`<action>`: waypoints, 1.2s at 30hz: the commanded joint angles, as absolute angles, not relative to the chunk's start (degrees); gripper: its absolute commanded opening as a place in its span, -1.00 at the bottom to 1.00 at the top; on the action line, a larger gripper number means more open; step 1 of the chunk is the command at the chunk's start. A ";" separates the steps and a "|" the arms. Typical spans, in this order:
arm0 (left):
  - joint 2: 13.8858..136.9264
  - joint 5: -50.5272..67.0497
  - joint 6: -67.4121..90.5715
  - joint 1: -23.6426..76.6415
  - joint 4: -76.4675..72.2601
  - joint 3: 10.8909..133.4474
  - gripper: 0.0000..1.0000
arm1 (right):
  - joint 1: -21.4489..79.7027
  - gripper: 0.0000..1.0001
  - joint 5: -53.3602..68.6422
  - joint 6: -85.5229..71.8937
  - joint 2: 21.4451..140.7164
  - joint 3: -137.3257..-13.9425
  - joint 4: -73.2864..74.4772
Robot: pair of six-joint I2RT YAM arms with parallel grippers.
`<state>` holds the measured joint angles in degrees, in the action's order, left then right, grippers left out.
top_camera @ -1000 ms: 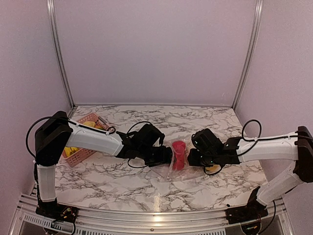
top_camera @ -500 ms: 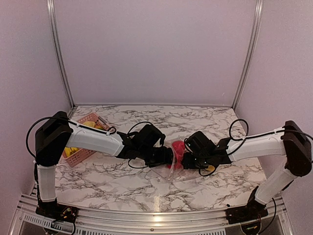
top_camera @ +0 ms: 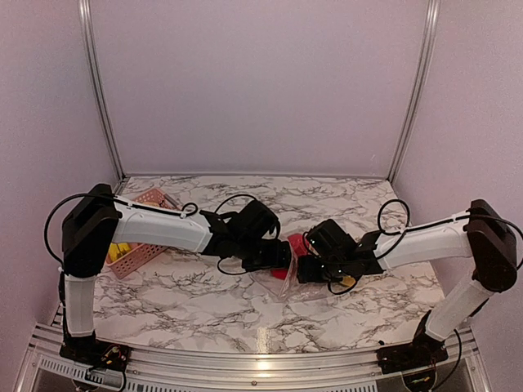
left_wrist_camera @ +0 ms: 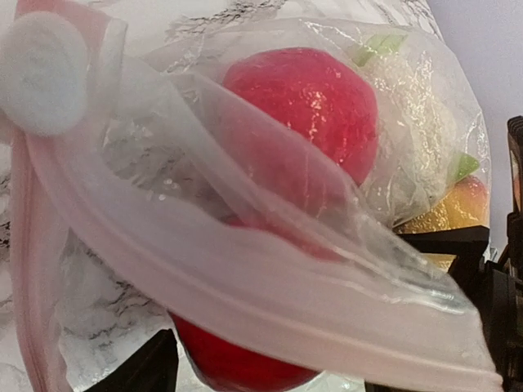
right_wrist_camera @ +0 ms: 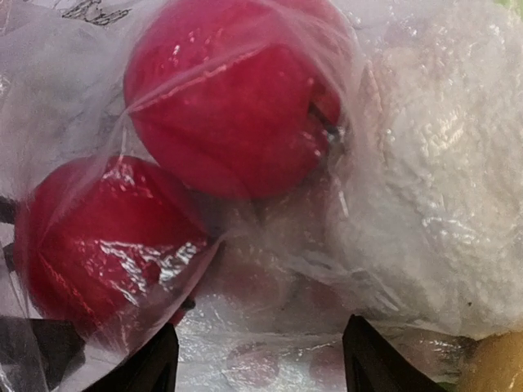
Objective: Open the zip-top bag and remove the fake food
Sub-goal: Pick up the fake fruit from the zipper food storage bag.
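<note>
While the zip-top bag (top_camera: 284, 284) lies near the middle of the table (top_camera: 196, 298) with the fake food (left_wrist_camera: 302, 98) inside, your right gripper (right_wrist_camera: 257, 367) is released and the left gripper (top_camera: 280, 256) is open and grasps no film, so a pull cannot open the bag yet.

Fake food (left_wrist_camera: 302, 106) inside seemingly open bag (left_wrist_camera: 245, 294)

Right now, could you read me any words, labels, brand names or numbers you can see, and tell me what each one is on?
No text shows on the zip-top bag.
No text shows on the fake food, the pink basket or the marble table.
</note>
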<state>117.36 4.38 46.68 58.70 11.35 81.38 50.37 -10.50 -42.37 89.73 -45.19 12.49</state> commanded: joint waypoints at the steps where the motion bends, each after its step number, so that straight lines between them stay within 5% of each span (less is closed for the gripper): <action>1: 119.33 0.45 44.30 59.37 17.61 84.24 0.61 | 51.10 0.38 -9.08 -41.38 90.69 -47.09 11.11; 13: 120.97 -2.70 43.64 59.50 19.35 86.18 0.76 | 51.34 0.46 -11.73 -43.13 89.03 -46.51 13.19; 28: 119.98 -6.17 42.11 59.57 21.58 87.99 0.16 | 51.28 0.43 -14.58 -43.70 83.64 -45.74 16.64; 36: 114.87 -6.24 42.23 59.57 20.21 83.83 0.13 | 50.76 0.43 -14.63 -43.65 82.80 -45.21 17.01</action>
